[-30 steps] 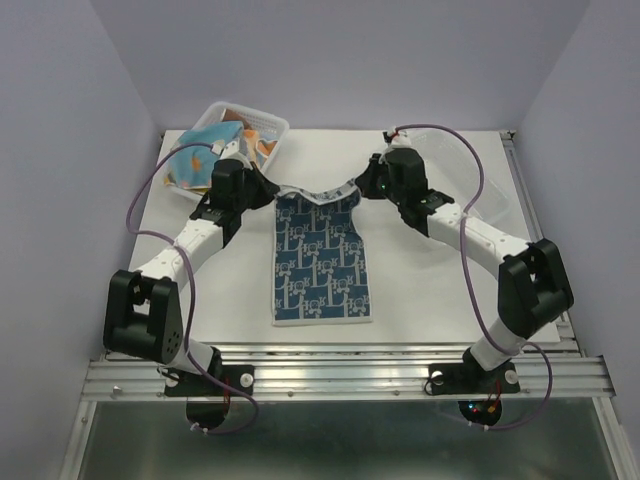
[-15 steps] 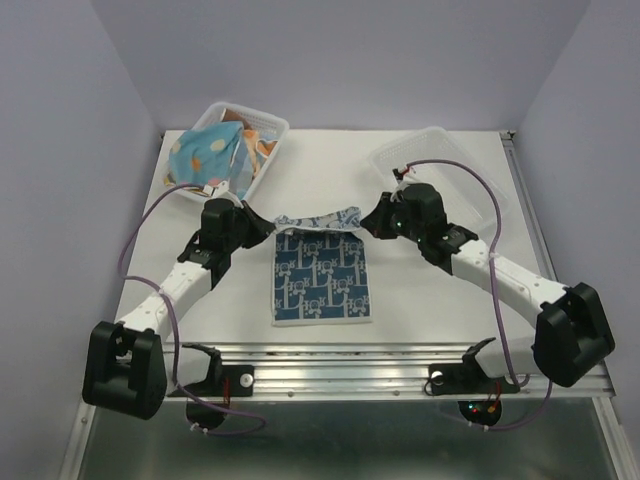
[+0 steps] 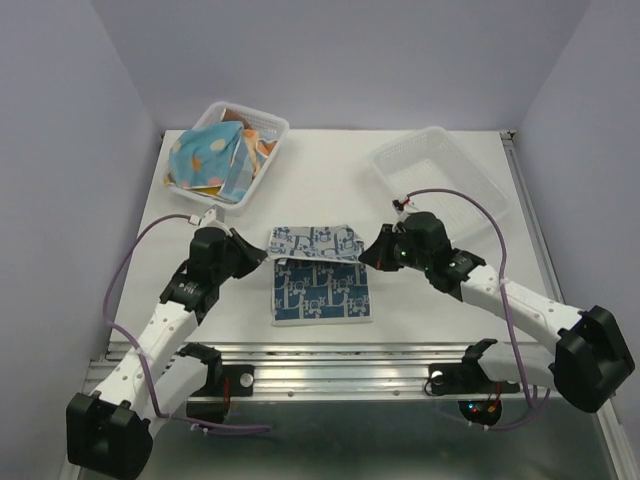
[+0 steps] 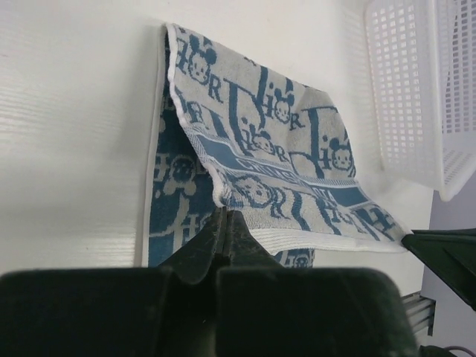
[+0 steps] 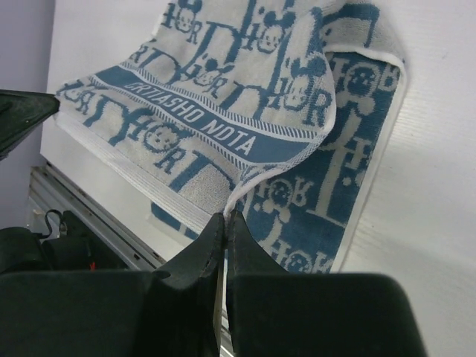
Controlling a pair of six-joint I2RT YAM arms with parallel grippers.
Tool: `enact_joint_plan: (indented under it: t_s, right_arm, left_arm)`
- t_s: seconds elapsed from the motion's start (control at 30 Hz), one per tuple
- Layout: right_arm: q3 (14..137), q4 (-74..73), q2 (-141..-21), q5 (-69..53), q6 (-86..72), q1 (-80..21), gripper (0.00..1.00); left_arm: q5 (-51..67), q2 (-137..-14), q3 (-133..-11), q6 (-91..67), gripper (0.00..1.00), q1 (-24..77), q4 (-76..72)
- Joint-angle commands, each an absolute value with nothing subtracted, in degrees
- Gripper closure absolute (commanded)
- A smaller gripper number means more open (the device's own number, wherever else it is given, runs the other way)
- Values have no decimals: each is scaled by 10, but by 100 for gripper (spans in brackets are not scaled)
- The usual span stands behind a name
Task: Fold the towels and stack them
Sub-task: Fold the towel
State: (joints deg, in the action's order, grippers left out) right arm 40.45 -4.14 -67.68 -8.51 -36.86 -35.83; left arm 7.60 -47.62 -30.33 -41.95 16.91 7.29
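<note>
A white towel with blue print lies in the middle of the table, its far half lifted and carried over the near half. My left gripper is shut on the left corner of that raised edge, seen in the left wrist view. At the right corner my right gripper is shut in the same way. The raised flap shows its pale back side, and the blue face lies flat beneath. More towels, one light blue with orange dots, are heaped in a basket at the back left.
The heaped clear mesh basket stands at the back left. An empty clear mesh basket stands at the back right, also in the left wrist view. A metal rail runs along the table's near edge.
Both grippers have drawn the towel's far edge towards the near side, folding it over the lower half. Both arms pulled back and lower.
</note>
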Motion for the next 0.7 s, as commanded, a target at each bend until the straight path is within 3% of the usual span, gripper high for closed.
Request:
enact_joint_plan:
  t_s: [0.0,0.2,0.33,0.67]
  right_arm:
    - [416,-57,-655,-78,-369,-360,99]
    - [525,-75,-696,71,-334,-360,99]
    - [635,-86,-770,168,-256,-352,99]
    - [767,-24,-921,42,-133,-268,99]
  left_arm:
    - [29,-455,-322,-426,100,169,109]
    - [20,-527,-375,-422,100,169,46]
    - [-30,-605,-487,-410,100,169,37]
    - [-83,-778,-666,-358,100,155,33]
